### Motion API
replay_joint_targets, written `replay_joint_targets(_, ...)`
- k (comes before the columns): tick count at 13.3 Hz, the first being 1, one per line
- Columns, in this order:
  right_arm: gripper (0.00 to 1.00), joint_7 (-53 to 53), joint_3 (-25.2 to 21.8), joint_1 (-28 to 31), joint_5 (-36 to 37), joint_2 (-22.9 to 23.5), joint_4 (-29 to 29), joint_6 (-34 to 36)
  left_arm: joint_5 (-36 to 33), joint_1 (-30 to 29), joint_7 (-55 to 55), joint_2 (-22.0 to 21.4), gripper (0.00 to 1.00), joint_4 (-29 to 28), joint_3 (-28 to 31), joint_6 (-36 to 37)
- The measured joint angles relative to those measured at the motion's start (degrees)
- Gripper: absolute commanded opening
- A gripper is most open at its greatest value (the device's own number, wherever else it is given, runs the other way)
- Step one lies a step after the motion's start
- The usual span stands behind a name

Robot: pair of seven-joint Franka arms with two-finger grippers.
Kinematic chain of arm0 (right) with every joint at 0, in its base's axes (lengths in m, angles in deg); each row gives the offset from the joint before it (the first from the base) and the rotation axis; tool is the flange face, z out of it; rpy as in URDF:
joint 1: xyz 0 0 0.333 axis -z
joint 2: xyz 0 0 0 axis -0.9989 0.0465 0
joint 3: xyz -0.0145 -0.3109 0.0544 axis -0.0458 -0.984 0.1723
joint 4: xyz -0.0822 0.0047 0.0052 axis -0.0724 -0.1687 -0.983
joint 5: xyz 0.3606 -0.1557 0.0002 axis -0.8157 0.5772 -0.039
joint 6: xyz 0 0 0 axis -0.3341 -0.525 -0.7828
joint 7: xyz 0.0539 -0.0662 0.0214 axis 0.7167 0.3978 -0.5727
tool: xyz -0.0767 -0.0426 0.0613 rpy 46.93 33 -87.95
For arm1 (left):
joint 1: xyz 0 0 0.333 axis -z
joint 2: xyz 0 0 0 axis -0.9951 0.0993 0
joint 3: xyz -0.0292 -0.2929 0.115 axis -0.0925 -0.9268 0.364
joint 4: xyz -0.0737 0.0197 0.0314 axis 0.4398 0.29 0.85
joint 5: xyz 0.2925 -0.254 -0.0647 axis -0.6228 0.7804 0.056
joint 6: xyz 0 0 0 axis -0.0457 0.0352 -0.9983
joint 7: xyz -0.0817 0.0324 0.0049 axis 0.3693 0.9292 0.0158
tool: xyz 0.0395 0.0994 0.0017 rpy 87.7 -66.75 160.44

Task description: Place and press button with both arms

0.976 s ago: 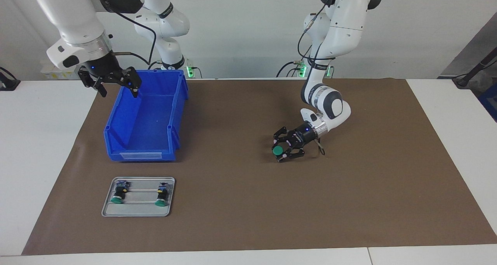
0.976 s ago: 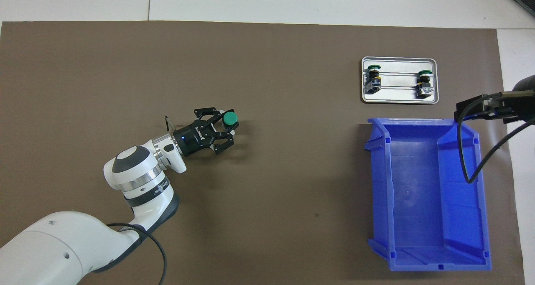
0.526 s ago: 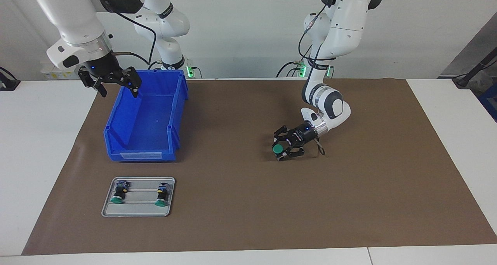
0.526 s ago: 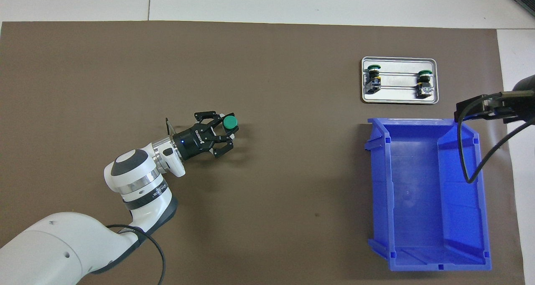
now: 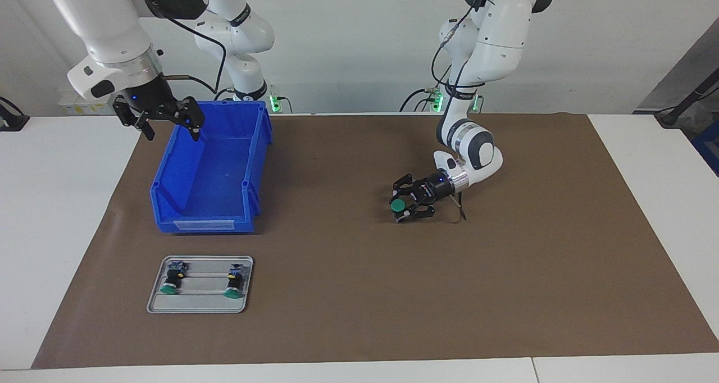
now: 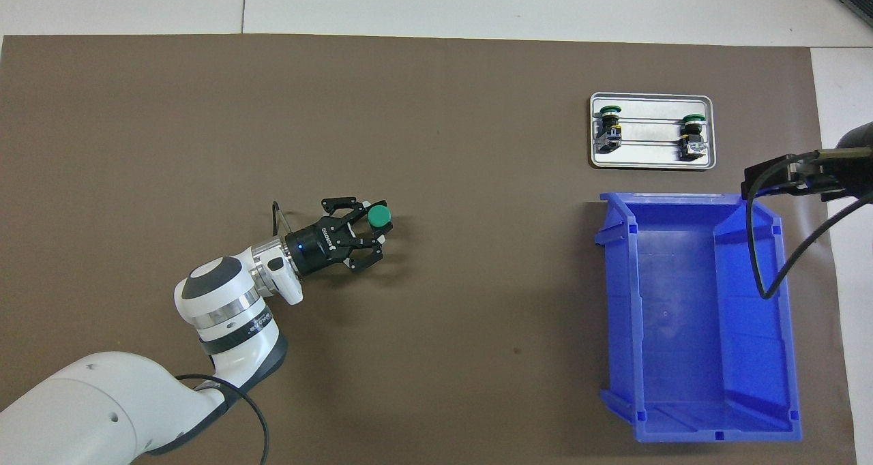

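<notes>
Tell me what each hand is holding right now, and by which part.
The left hand grips the button by its black body, just under the green cap. The right hand, open over the blue bin, holds nothing.

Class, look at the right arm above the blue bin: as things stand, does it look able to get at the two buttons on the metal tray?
Probably yes. The right gripper hangs open over the blue bin; the tray beside the bin lies uncovered, with nothing over its two buttons.
</notes>
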Motion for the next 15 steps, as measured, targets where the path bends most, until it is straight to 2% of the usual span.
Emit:
replay_joint_targets(10,1.00,0.0,0.0,0.0,0.0,0.0,0.0,0.0,0.0,-1.9,0.3,-0.8,0.00,-3.1,0.1,3.4)
replay_joint_targets(15,1.00,0.0,0.0,0.0,0.0,0.0,0.0,0.0,0.0,-1.9,0.7,-0.8,0.23,-3.4,-0.2,3.4)
